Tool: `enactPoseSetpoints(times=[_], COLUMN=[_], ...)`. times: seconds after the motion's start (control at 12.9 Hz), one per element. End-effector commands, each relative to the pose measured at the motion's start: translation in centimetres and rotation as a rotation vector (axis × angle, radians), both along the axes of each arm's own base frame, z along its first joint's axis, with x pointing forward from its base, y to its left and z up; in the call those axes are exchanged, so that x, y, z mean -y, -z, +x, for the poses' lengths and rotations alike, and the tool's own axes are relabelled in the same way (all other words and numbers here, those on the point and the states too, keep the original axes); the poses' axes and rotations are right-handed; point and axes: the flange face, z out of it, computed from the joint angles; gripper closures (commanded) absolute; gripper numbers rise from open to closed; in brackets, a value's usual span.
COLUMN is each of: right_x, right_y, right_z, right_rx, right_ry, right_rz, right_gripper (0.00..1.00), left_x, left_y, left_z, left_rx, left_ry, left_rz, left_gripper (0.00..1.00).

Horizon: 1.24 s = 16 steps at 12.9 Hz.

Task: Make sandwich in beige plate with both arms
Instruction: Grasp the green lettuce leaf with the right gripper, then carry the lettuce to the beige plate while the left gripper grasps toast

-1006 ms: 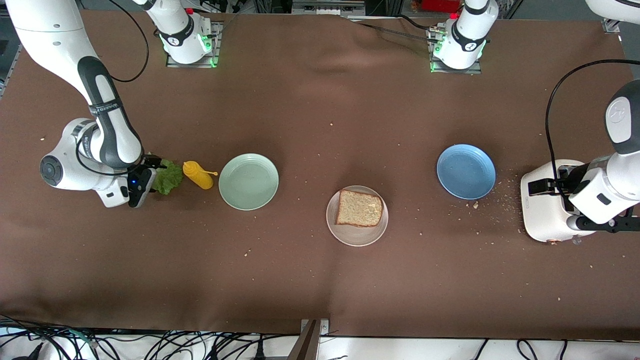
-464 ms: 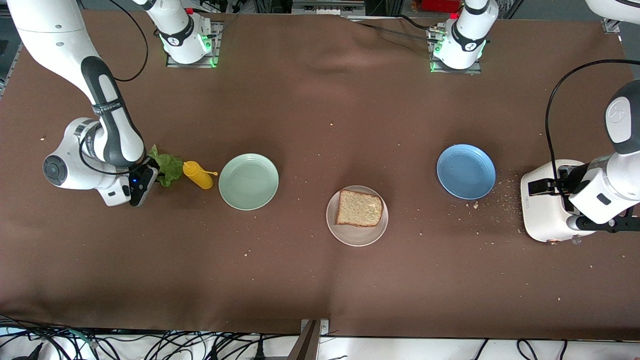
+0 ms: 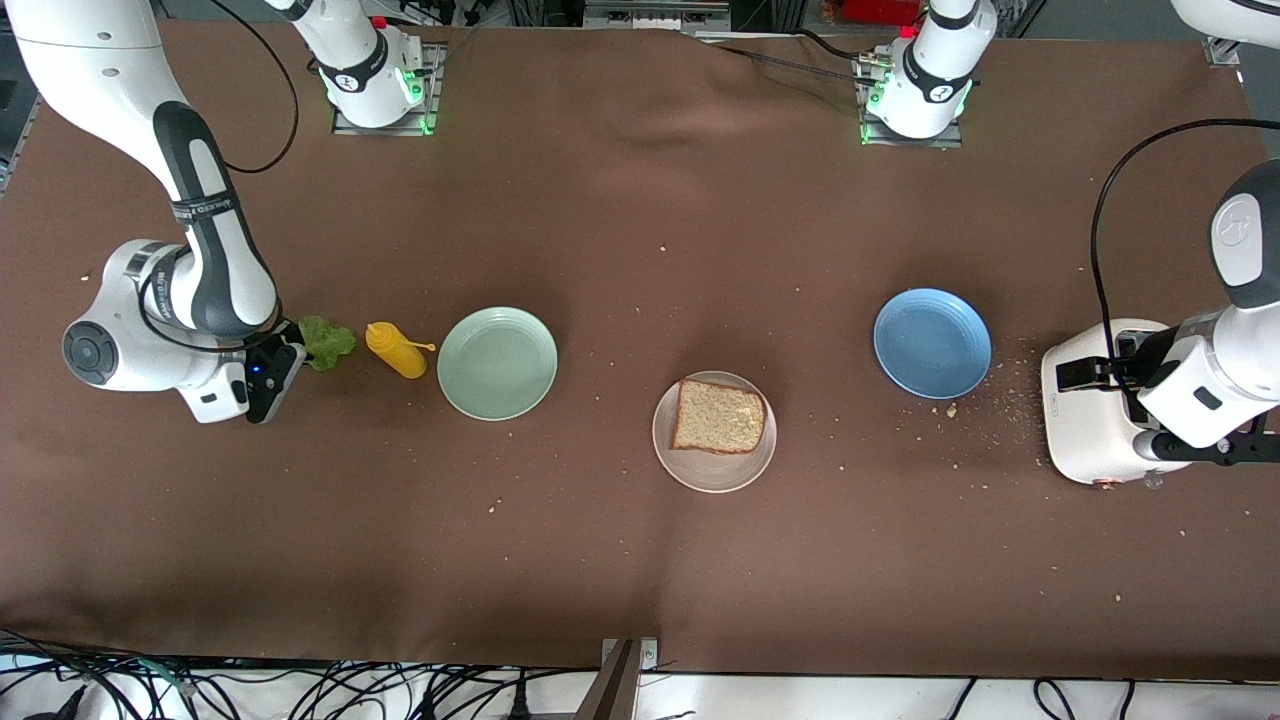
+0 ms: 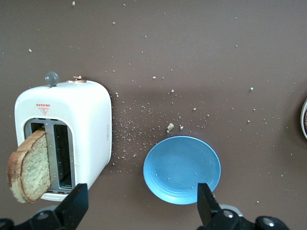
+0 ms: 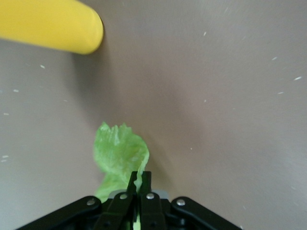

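The beige plate point(image 3: 714, 478) sits mid-table with one brown bread slice point(image 3: 720, 416) on it. A second slice point(image 4: 29, 170) sticks out of a slot of the white toaster point(image 3: 1085, 420). My right gripper point(image 5: 140, 176) is shut on a ruffled green lettuce leaf point(image 5: 120, 151). In the front view the leaf point(image 3: 325, 342) hangs bunched from it, over the cloth beside the yellow bottle point(image 3: 395, 350). My left gripper point(image 4: 141, 199) is open and holds nothing. It waits over the cloth between the toaster point(image 4: 86, 124) and the blue plate point(image 4: 182, 167).
A mint-green plate point(image 3: 497, 362) lies between the yellow bottle point(image 5: 48, 24) and the beige plate. The blue plate point(image 3: 932, 343) lies toward the left arm's end, beside the toaster. Crumbs are scattered round it on the brown cloth.
My right gripper has shut on the lettuce leaf and drawn it up and away from the yellow bottle, so the leaf now hangs bunched. The left arm has not moved.
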Motion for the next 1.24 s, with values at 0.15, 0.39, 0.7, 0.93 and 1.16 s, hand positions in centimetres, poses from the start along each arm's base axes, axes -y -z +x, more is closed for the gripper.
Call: enactPoseSetpoints(times=[0.15, 0.39, 0.7, 0.93, 1.16], right_x=[-6.5, -10.1, -16.7, -22.1, -27.0], right_y=[-10.0, -14.8, -19.0, -19.7, -17.8], right_z=[2.8, 2.4, 0.6, 0.7, 2.3], right_rx=[-0.138, -0.226, -0.36, -0.382, -0.402], right_ry=[0.098, 0.177, 0.334, 0.504, 0.74], right_rz=[-0.11, -0.161, -0.168, -0.115, -0.015], right_gripper=[1.0, 1.0, 1.0, 1.0, 1.0], left_x=[-0.1, -1.0, -6.0, -11.3, -15.9], left_y=[0.0, 0.1, 1.3, 2.7, 4.2], left_z=[-0.3, -0.3, -0.9, -1.8, -2.5], left_rx=[-0.008, -0.01, -0.042, -0.06, -0.05], left_ry=[-0.004, -0.013, 0.036, 0.09, 0.119], left_rz=[-0.01, -0.01, -0.035, -0.06, -0.074], left_gripper=[0.0, 0.0, 0.0, 0.0, 0.0])
